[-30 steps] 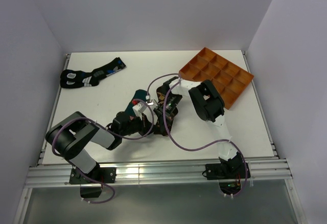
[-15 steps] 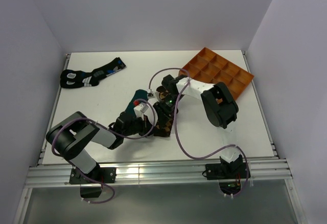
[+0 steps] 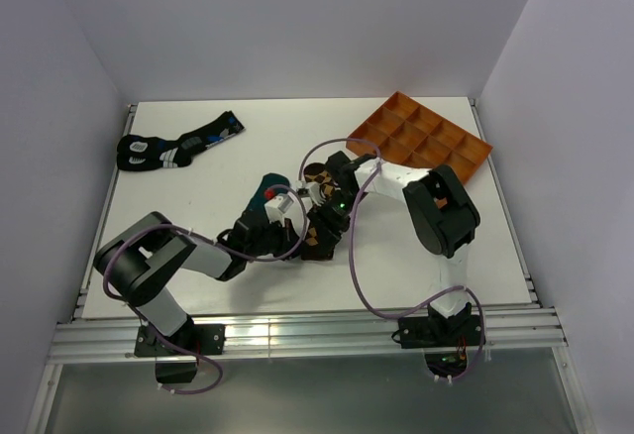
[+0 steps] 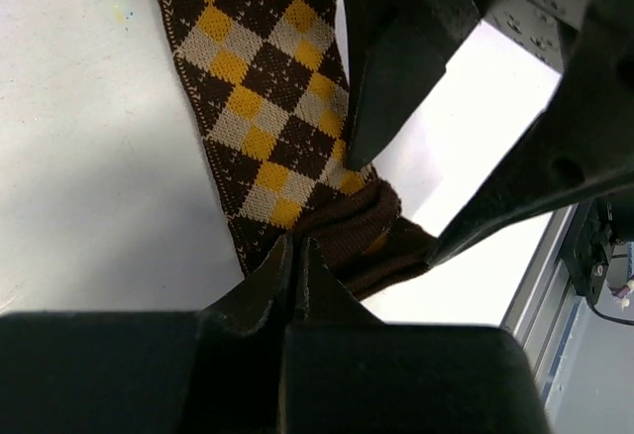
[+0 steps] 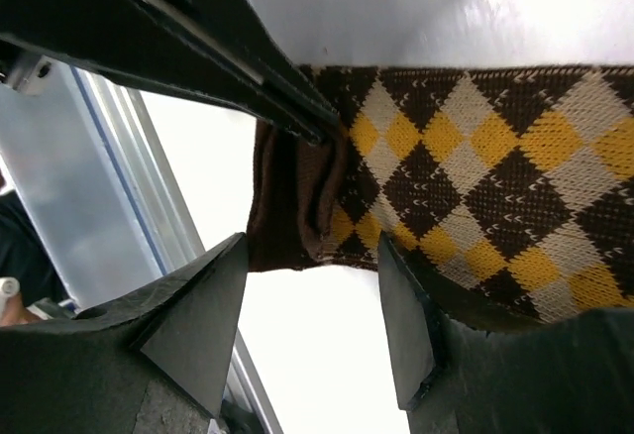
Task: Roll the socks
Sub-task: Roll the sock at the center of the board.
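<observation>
The brown, yellow and tan checkered sock [image 4: 258, 87] [image 5: 495, 157] lies flat on the white table, mid-table in the top view [image 3: 319, 244]. Its dark brown cuff [image 5: 292, 206] is bunched at the end. My left gripper [image 4: 295, 246] [image 3: 303, 226] is shut, its tips pressed against the sock's edge beside the cuff. My right gripper [image 5: 307, 290] [image 3: 323, 218] is open, its two fingers astride the cuff end without closing on it. The teal sock [image 3: 265, 190] peeks out behind the left wrist, mostly hidden.
An orange compartment tray [image 3: 421, 142] sits at the back right. A dark pair of socks with blue and white marks [image 3: 176, 145] lies at the back left. Purple cables [image 3: 353, 256] loop over the table near both wrists. The metal rail [image 3: 297, 335] runs along the front edge.
My right gripper's jaws have opened wide near the cuff, and the right arm's elbow has swung to the right. The left gripper stayed shut and shifted slightly right.
</observation>
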